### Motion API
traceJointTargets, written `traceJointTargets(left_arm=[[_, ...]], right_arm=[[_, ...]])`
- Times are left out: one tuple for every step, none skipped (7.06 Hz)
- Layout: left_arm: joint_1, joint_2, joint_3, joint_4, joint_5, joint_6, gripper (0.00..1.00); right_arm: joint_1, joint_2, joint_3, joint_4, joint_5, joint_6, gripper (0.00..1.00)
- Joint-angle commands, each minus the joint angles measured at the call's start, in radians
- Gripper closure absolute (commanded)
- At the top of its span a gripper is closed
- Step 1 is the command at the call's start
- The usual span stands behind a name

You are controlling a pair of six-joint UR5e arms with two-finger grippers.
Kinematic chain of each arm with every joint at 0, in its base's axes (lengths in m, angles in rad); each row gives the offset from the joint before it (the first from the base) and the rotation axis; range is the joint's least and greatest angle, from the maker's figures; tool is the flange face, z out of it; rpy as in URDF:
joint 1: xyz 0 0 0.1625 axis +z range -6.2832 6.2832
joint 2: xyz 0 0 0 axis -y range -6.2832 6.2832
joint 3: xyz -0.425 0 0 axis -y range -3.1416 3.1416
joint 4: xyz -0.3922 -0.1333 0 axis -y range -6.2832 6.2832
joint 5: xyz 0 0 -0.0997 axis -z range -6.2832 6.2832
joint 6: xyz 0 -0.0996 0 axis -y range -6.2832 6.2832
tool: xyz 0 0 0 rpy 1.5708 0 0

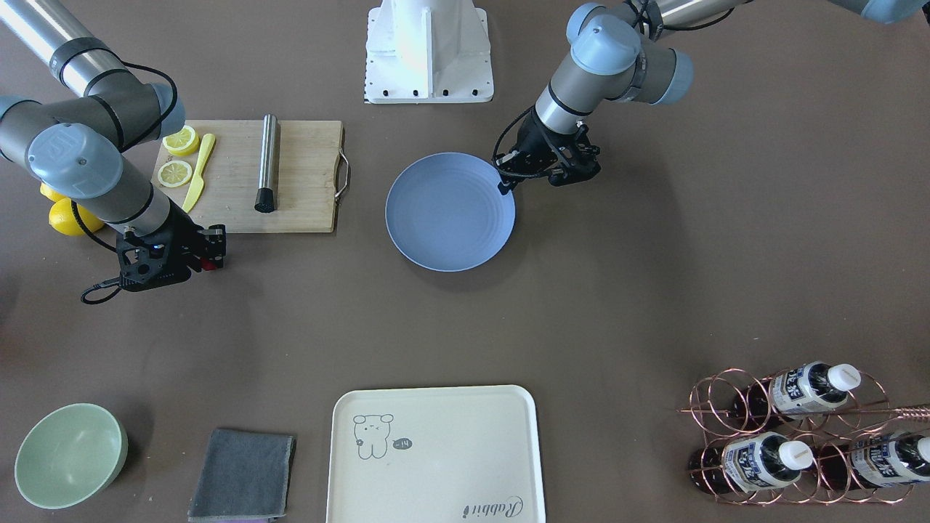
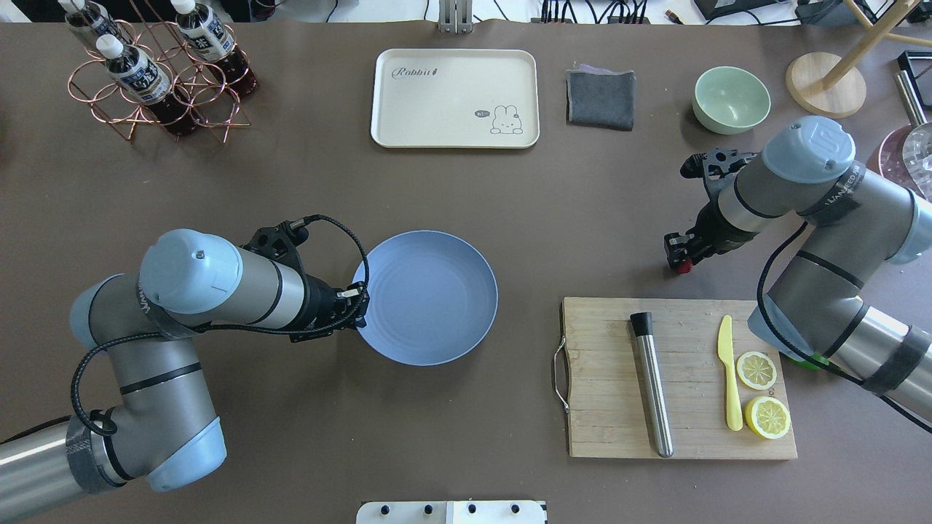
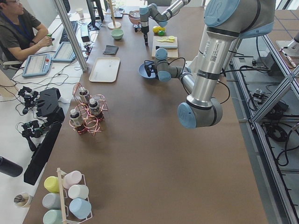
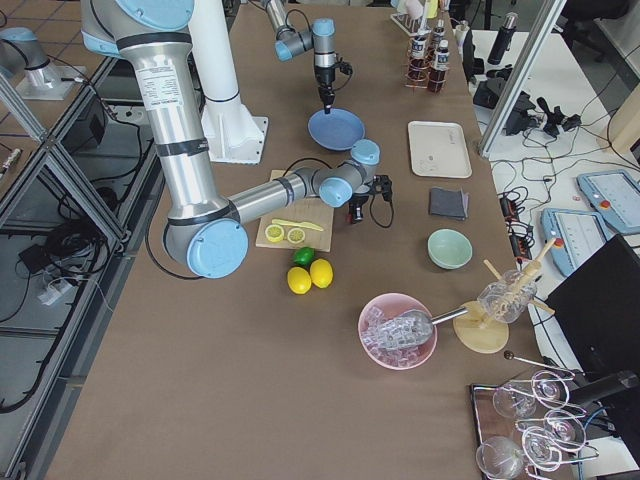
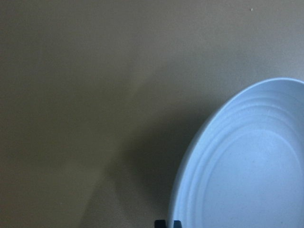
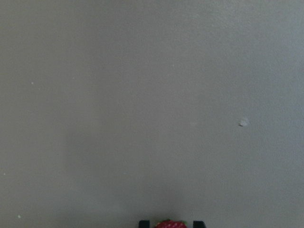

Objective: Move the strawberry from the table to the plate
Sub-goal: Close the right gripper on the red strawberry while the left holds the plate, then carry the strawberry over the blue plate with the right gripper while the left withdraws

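The strawberry [image 6: 169, 224] is a small red berry pinched between my right gripper's fingertips [image 6: 197, 223], just above the bare table [image 6: 142, 118]. My right gripper [image 2: 681, 263] is shut on it beyond the cutting board, well to the right of the plate; the berry shows as a red dot [image 1: 209, 266] at the tips. The light blue plate [image 2: 429, 295], empty, is held by its rim in my left gripper at the table's middle. My left gripper [image 2: 362, 304] hangs at the plate's left rim [image 5: 190, 156] with its fingertips close together, shut on it.
A wooden cutting board [image 2: 619, 407] carries a steel muddler [image 2: 652, 386], a yellow knife [image 2: 728, 371] and lemon slices [image 2: 757, 370]. Farther off are a cream tray [image 2: 455, 98], grey cloth [image 2: 601, 98], green bowl [image 2: 730, 100] and a bottle rack [image 2: 160, 80]. Whole lemons [image 1: 69, 216] lie by the right arm.
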Motion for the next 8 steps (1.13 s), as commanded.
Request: traceJointTargets(left_arm=[[0.027, -0.027, 0.030, -0.002, 0.040, -0.001, 0.99], [0.030, -0.034, 0.035, -0.002, 0.051, -0.001, 0.81], [0.031, -0.035, 0.039, -0.002, 0.052, 0.001, 0.45], [0.033, -0.035, 0.046, -0.005, 0.052, 0.001, 0.23], [0.034, -0.038, 0.038, -0.003, 0.052, 0.001, 0.20], [0.013, -0.044, 0.023, 0.001, 0.051, 0.002, 0.21], [-0.037, -0.034, -0.011, 0.017, 0.040, 0.016, 0.21], [-0.108, -0.025, -0.032, 0.081, -0.036, 0.069, 0.24]], right_arm=[[0.021, 0.052, 0.006, -0.014, 0.033, 0.004, 1.00], [0.056, 0.068, 0.009, -0.017, 0.095, 0.006, 1.00], [0.075, 0.104, 0.008, -0.018, 0.123, 0.042, 1.00], [0.067, 0.173, 0.009, -0.053, 0.130, 0.125, 1.00], [0.051, 0.243, 0.014, -0.090, 0.130, 0.201, 1.00], [0.000, 0.291, 0.024, -0.098, 0.119, 0.299, 1.00], [-0.040, 0.333, 0.021, -0.098, 0.092, 0.360, 1.00], [-0.098, 0.357, 0.021, -0.098, 0.023, 0.415, 1.00]])
